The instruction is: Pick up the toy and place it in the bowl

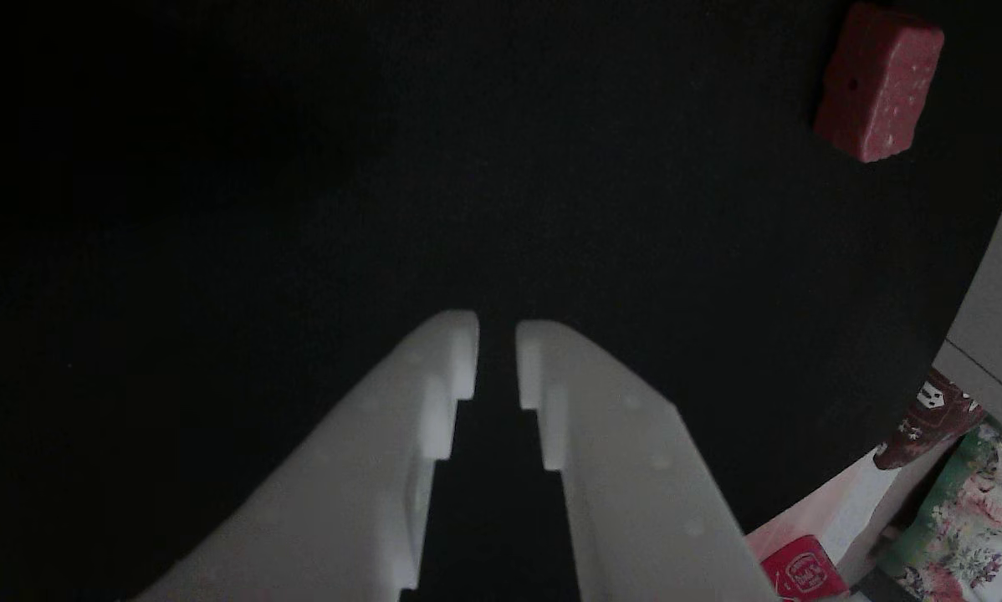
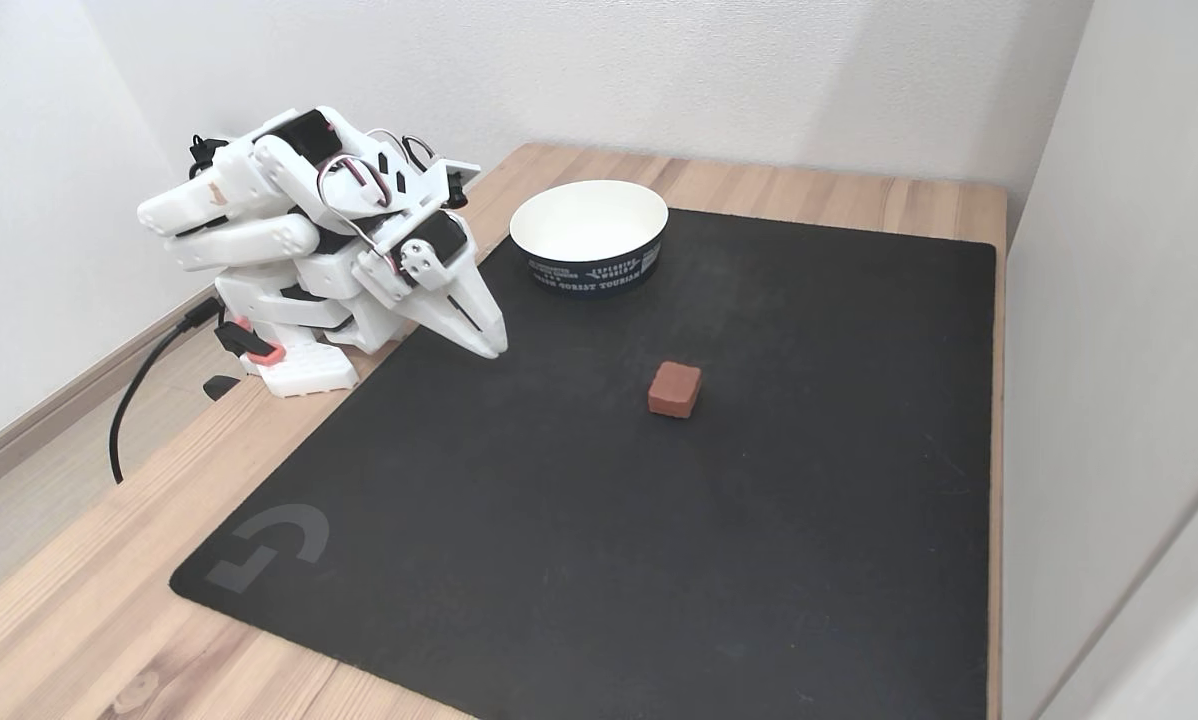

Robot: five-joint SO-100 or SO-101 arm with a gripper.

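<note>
A: Where does the toy [image 2: 675, 389] sit?

B: In the fixed view it lies alone on the black mat [image 2: 599, 520], out in the open, well apart from the hand [image 2: 494, 347] and some way in front of the bowl [image 2: 589, 236]. The arm is folded low at the mat's left edge, hand tip just over the mat.

A: And the hand?

B: The other view looks down along it: the hand [image 1: 497, 351] is nearly pressed together, only a narrow slit between the two white fingers [image 1: 359, 485], nothing held. It will need to spread before it can straddle the block.

A: How would the block handle, you think?

B: Judging by its rough, speckled, spongy-looking skin, light and a bit yielding, with plenty of friction, so unlikely to slip or break. I'd pinch it across two opposite flat sides, low and centred, so it doesn't tip.

A: What does each view add?

B: The other view shows the toy [image 1: 879, 82] up close at top right, with a small hole in one face and whitish flecks, plus a red packet [image 1: 804, 570] and flowered cloth [image 1: 969, 518] beyond the mat's edge. The fixed view gives the layout: wooden counter [image 2: 79, 610], the bowl's white inside and dark printed band
</note>
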